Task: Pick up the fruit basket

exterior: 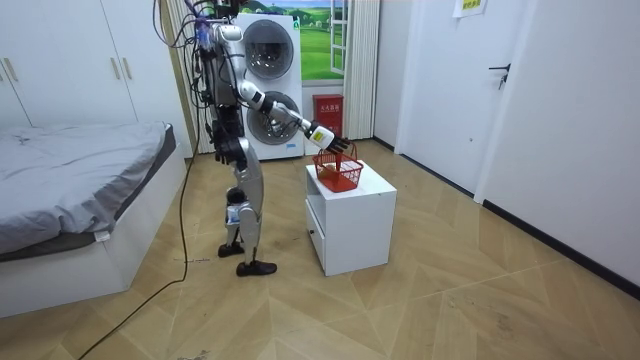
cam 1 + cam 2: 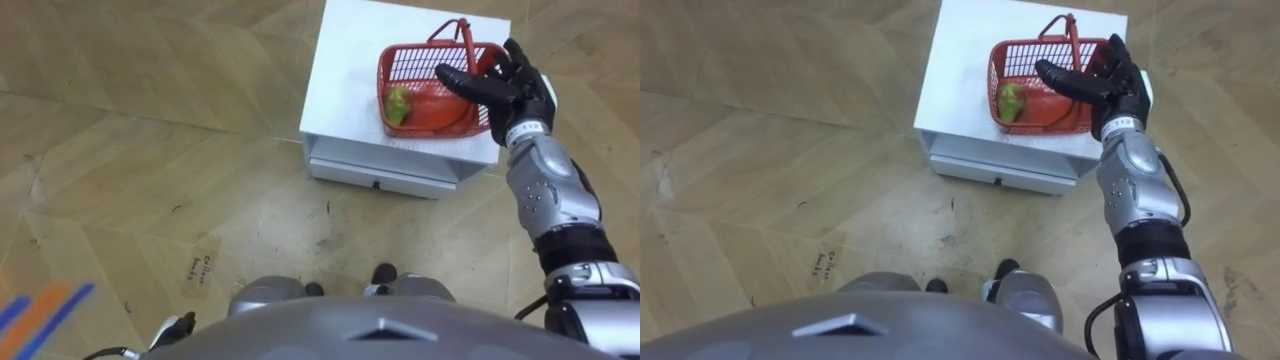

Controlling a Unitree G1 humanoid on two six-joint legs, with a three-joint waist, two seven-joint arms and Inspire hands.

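Note:
A red mesh fruit basket (image 2: 425, 85) (image 2: 1035, 75) (image 1: 338, 173) stands on the right half of a white cabinet (image 2: 350, 80) (image 2: 960, 70) (image 1: 350, 215), its red handle (image 2: 455, 30) (image 2: 1065, 25) upright at the far side. Inside lie a green pear-like fruit (image 2: 399, 105) (image 2: 1011, 100) and something red. My right hand (image 2: 500, 85) (image 2: 1105, 80) (image 1: 330, 142) hovers over the basket's right side, fingers straight and spread, thumb pointing left across the basket. It holds nothing.
The cabinet has a drawer (image 2: 385, 172) in its front, facing me. I stand on wood flooring about a step from it. The room view has a bed (image 1: 70, 200) on its left and a washing machine (image 1: 268, 85) behind me.

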